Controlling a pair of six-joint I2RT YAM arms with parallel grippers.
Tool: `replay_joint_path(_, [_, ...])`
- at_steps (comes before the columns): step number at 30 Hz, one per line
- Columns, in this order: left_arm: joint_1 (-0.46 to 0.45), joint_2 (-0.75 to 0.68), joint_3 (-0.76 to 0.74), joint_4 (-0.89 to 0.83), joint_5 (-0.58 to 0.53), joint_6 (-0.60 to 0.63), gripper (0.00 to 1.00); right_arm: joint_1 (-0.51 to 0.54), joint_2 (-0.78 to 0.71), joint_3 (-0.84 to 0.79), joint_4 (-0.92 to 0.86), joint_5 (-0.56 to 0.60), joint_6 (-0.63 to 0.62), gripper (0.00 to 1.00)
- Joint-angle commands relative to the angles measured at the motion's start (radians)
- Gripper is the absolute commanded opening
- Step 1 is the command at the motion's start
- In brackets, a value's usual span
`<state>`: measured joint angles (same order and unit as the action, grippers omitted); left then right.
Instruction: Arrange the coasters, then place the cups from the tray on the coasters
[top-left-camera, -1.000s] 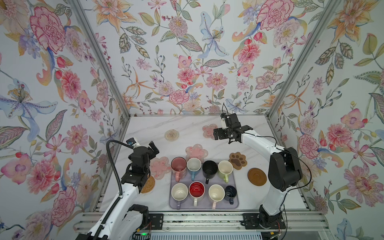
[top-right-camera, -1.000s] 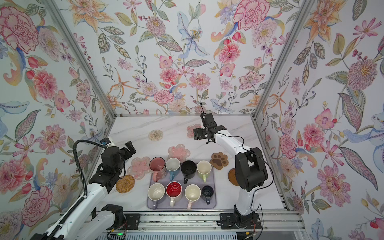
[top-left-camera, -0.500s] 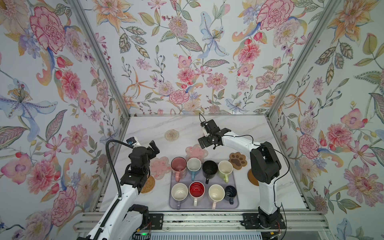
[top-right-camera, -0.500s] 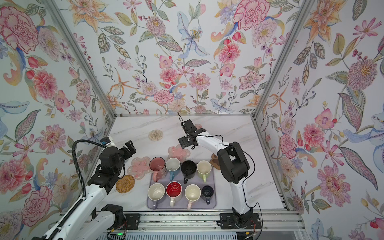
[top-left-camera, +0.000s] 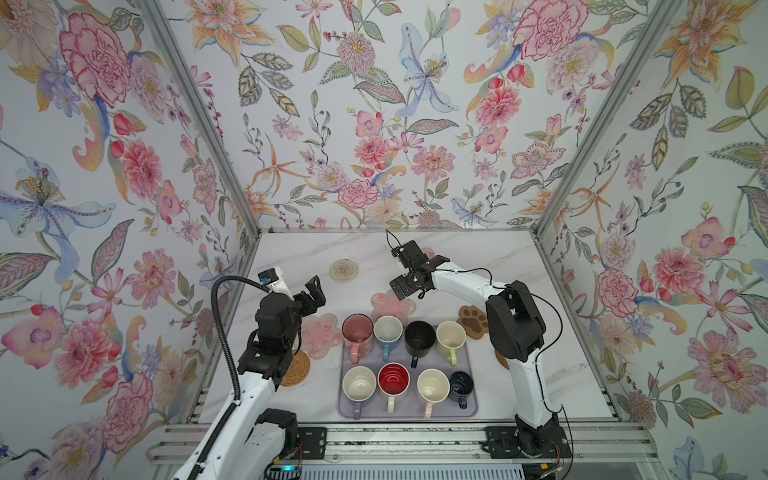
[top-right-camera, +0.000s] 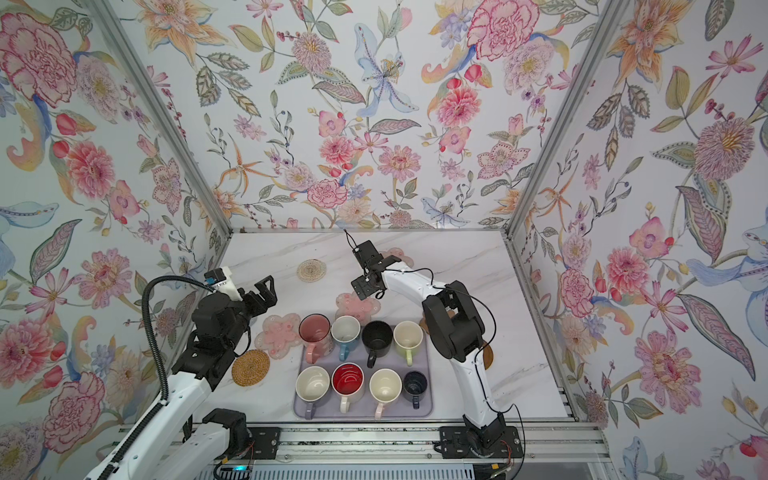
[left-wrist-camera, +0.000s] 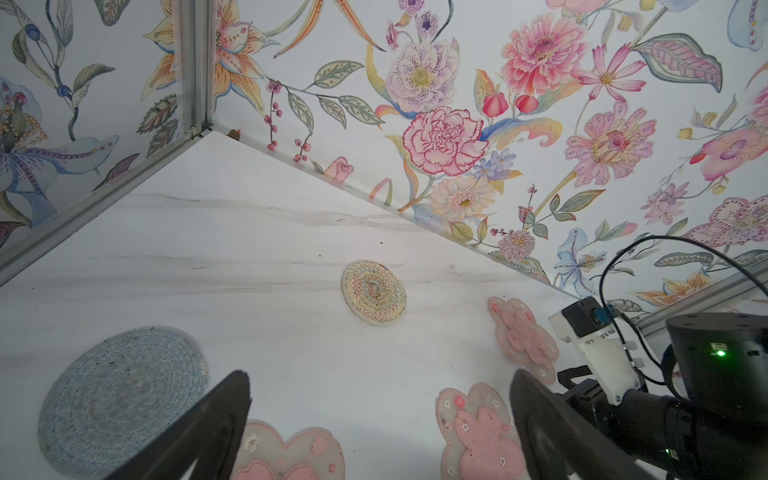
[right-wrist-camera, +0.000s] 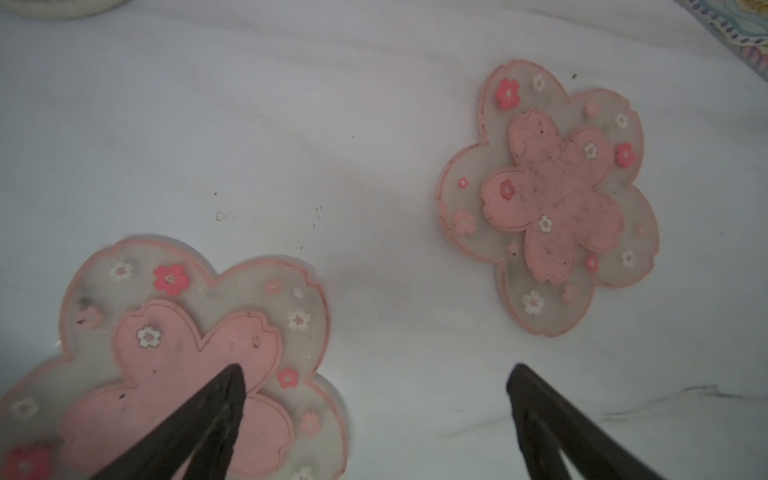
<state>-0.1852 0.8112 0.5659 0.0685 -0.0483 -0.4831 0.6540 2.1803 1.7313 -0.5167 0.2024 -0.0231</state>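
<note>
The lavender tray (top-left-camera: 409, 411) at the table's front holds several cups, among them a pink one (top-left-camera: 357, 332), a black one (top-left-camera: 419, 334) and a red-lined one (top-left-camera: 393, 380). The coasters lie around it: a beaded round one (top-left-camera: 343, 270), pink flowers (top-left-camera: 392, 303) (top-left-camera: 320, 334), a paw (top-left-camera: 473, 322) and a rattan round (top-left-camera: 296, 368). A grey knitted coaster (left-wrist-camera: 122, 399) shows in the left wrist view. My right gripper (top-left-camera: 415, 272) (right-wrist-camera: 376, 378) hangs open, one finger (right-wrist-camera: 224, 399) over a pink flower coaster (right-wrist-camera: 178, 361). My left gripper (top-left-camera: 311, 295) (left-wrist-camera: 380, 395) is open above the table's left side.
Another pink flower coaster (top-left-camera: 428, 253) lies behind my right wrist. A brown wooden disc (top-left-camera: 500, 359) is half hidden by the right arm. Flowered walls close the table on three sides, with metal corner posts (top-left-camera: 199, 116). My right arm (left-wrist-camera: 665, 395) shows in the left wrist view.
My right gripper has swung from the back right toward the left and a little forward, and is now over the flower coaster behind the tray. The left arm has hardly moved.
</note>
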Motion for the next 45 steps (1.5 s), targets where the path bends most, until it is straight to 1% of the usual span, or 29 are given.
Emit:
replay_joint_path(1, [0.006,-0.015,0.02,0.01,0.002,0.033,0.99,-0.004,0.032,0.036,-0.038,0.028,-0.021,0.99])
replay_joint_path(5, [0.006,-0.024,0.021,0.007,-0.004,0.035,0.99,-0.003,0.045,0.036,-0.04,0.027,-0.018,0.99])
replay_joint_path(13, [0.006,-0.047,0.018,-0.007,-0.01,0.037,0.99,-0.001,0.077,0.055,-0.043,0.068,-0.011,0.99])
replay_joint_path(33, [0.006,-0.093,0.014,-0.036,-0.051,0.035,0.99,-0.002,0.192,0.165,-0.041,0.105,0.005,0.99])
replay_joint_path(45, [0.007,-0.08,0.023,-0.043,-0.061,0.043,0.99,-0.006,0.298,0.301,-0.045,0.114,0.023,0.99])
